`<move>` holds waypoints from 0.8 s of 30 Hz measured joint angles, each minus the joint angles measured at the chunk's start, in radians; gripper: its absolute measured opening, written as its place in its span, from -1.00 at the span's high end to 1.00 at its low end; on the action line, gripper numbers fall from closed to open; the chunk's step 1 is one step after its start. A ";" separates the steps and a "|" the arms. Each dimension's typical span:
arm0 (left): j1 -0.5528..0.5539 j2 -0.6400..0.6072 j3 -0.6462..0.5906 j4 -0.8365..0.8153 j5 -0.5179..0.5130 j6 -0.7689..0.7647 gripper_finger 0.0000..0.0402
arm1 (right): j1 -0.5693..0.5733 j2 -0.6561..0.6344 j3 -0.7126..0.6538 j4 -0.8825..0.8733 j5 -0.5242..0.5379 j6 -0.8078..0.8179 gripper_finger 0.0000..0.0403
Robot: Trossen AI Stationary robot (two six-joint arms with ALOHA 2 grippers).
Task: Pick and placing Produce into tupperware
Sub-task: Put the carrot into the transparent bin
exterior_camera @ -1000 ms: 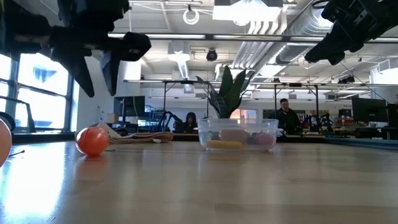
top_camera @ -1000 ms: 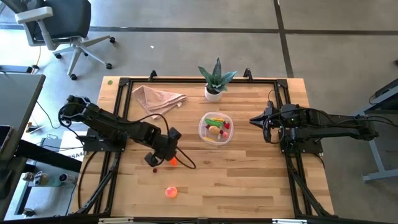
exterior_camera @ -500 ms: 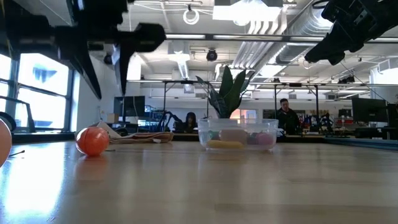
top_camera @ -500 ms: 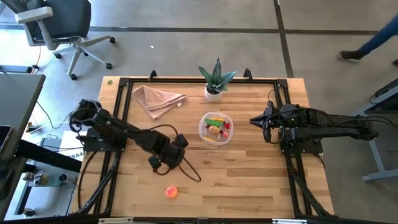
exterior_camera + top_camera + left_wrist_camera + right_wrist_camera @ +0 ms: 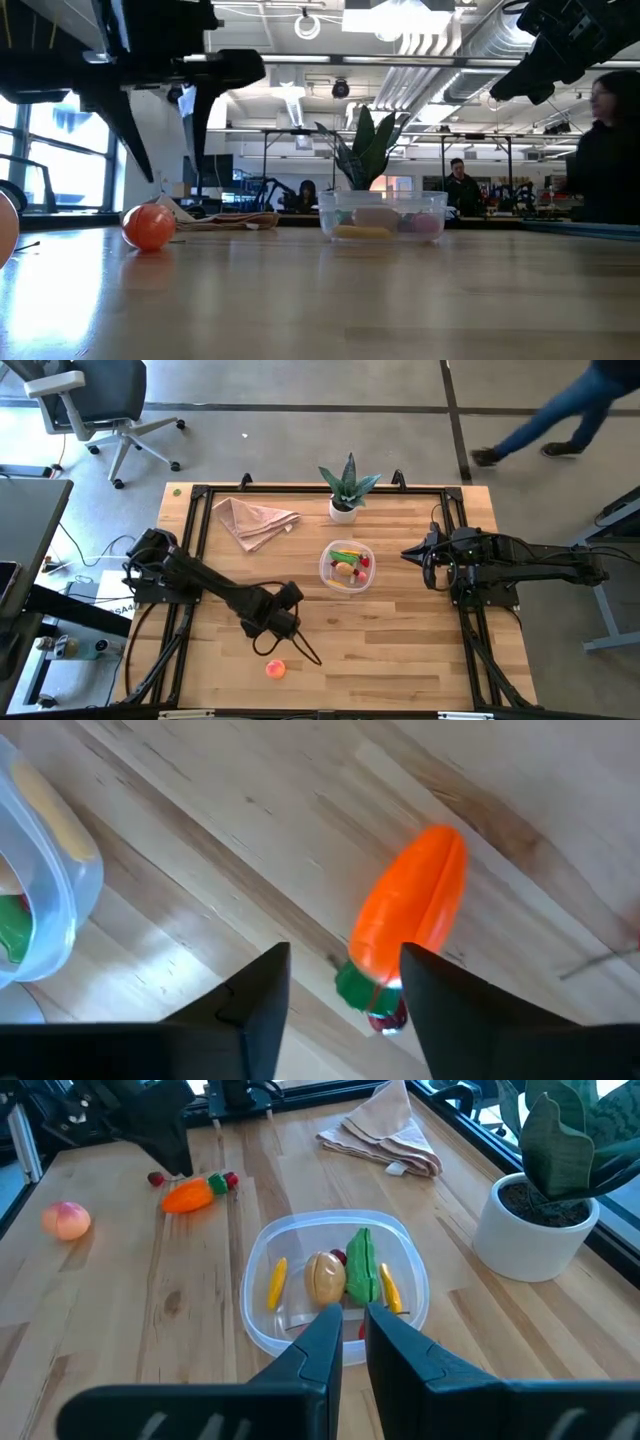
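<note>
The left gripper [image 5: 283, 625] hangs lower centre in the high view, fingers parted and empty, just above the carrot [image 5: 411, 915], a smooth orange cone with a green cap. Bare plank table [image 5: 400, 650] lies open around it. The peach [image 5: 275, 669] sits near the bottom edge. The clear round-cornered tupperware [image 5: 325, 572], centre, holds produce. A second ago this gripper stood farther up and left and narrower. The right gripper [image 5: 408, 552] waits clenched and empty at centre right.
</note>
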 joint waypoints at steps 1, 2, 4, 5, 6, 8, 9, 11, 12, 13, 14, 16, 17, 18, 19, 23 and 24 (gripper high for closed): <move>0.000 0.000 0.000 -0.002 0.000 0.000 0.06 | 0.000 0.000 0.000 0.001 0.000 0.000 0.82; -0.003 -0.001 0.000 0.004 0.000 0.000 0.02 | 0.000 0.000 0.000 0.000 0.000 0.000 0.82; -0.008 -0.003 0.000 0.006 0.006 0.001 -0.06 | 0.000 0.000 0.000 -0.001 0.000 0.000 0.82; -0.008 -0.006 0.000 -0.002 0.010 0.000 -0.09 | 0.000 0.000 0.000 -0.001 0.000 0.000 0.82; -0.009 -0.009 0.000 -0.007 0.018 0.001 -0.11 | 0.000 0.000 0.000 -0.002 0.000 0.000 0.82; -0.009 -0.010 0.002 -0.011 0.066 -0.003 -0.14 | 0.000 0.000 0.000 -0.001 0.000 0.000 0.82; -0.009 -0.009 0.001 -0.019 0.096 -0.006 -0.14 | 0.000 0.000 0.000 -0.001 0.000 0.000 0.82; -0.009 -0.010 0.001 -0.016 0.147 -0.009 -0.13 | 0.000 0.000 0.000 -0.001 0.000 0.000 0.82; -0.008 -0.010 0.001 -0.016 0.159 -0.003 -0.12 | 0.000 0.000 0.000 -0.001 0.000 0.000 0.82; -0.007 -0.010 0.001 -0.018 0.165 0.003 -0.10 | 0.000 0.000 0.000 -0.001 0.000 0.000 0.82; -0.007 -0.010 0.001 -0.017 0.167 0.007 -0.09 | 0.000 0.000 0.000 -0.001 0.000 0.000 0.82; -0.006 -0.010 -0.001 -0.017 0.168 0.012 -0.06 | 0.000 0.000 0.000 -0.001 0.000 0.000 0.82; -0.006 -0.010 -0.005 -0.017 0.171 0.019 -0.05 | 0.000 0.000 0.000 -0.001 0.000 0.000 0.82; -0.006 -0.010 -0.011 -0.018 0.171 0.037 -0.04 | 0.000 0.000 0.000 -0.001 0.000 0.000 0.82; -0.006 -0.010 -0.018 -0.017 0.171 0.062 -0.03 | 0.000 0.000 0.000 -0.001 0.000 0.000 0.82; -0.006 -0.010 -0.045 -0.002 0.155 0.137 -0.02 | 0.000 0.000 0.000 -0.001 0.000 0.000 0.82; -0.006 -0.010 -0.051 0.002 0.140 0.145 -0.02 | 0.000 0.000 0.000 -0.001 0.000 0.000 0.82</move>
